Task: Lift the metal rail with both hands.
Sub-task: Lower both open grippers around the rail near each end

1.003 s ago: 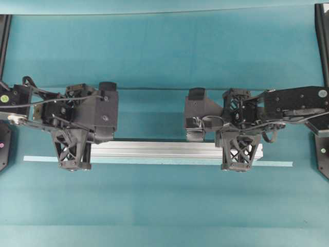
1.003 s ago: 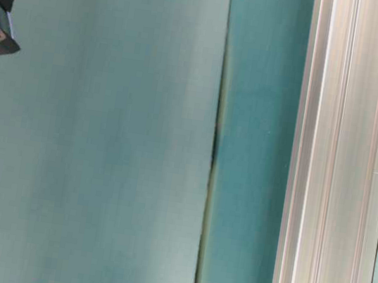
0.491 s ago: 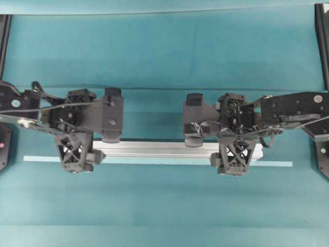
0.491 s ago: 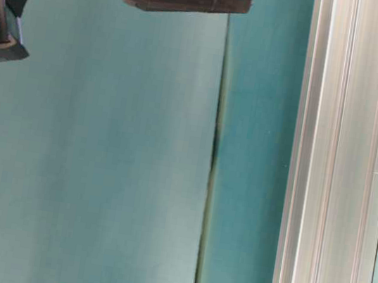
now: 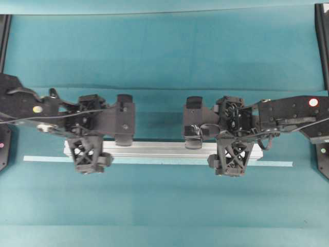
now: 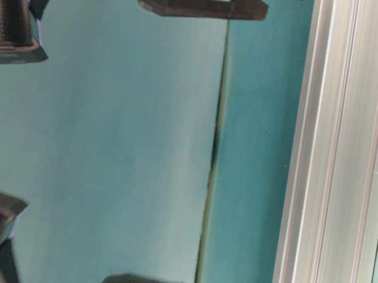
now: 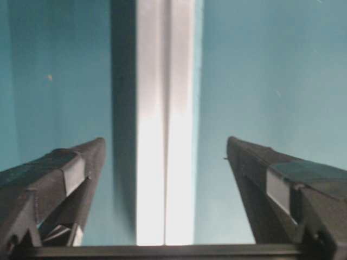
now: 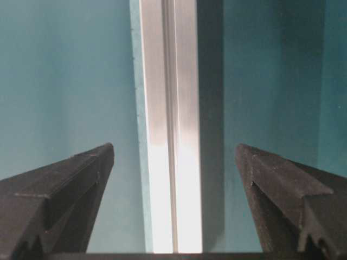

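Note:
The metal rail [image 5: 164,149] lies flat on the teal table, a long silver grooved bar running left to right. My left gripper [image 5: 88,148] stands open astride the rail near its left end, one lattice finger [image 5: 86,157] in front of it. My right gripper [image 5: 234,148] stands open astride the rail near its right end. In the left wrist view the rail [image 7: 165,108] runs between the spread fingers of the left gripper [image 7: 165,141], touching neither. The right wrist view shows the same: rail [image 8: 173,108] centred in the open right gripper [image 8: 173,146]. At table level the rail [image 6: 338,164] rests on the surface.
A thin pale tape strip [image 5: 277,164] lies on the table along the rail's near side and reaches past both its ends. Black frame posts [image 5: 321,41] stand at the table's side edges. Teal cloth [image 5: 164,206] covers the table in front of the rail.
Both grippers have opened wide. The left arm has slid to the right along the rail and the right arm slightly left. The rail has stayed on the table.

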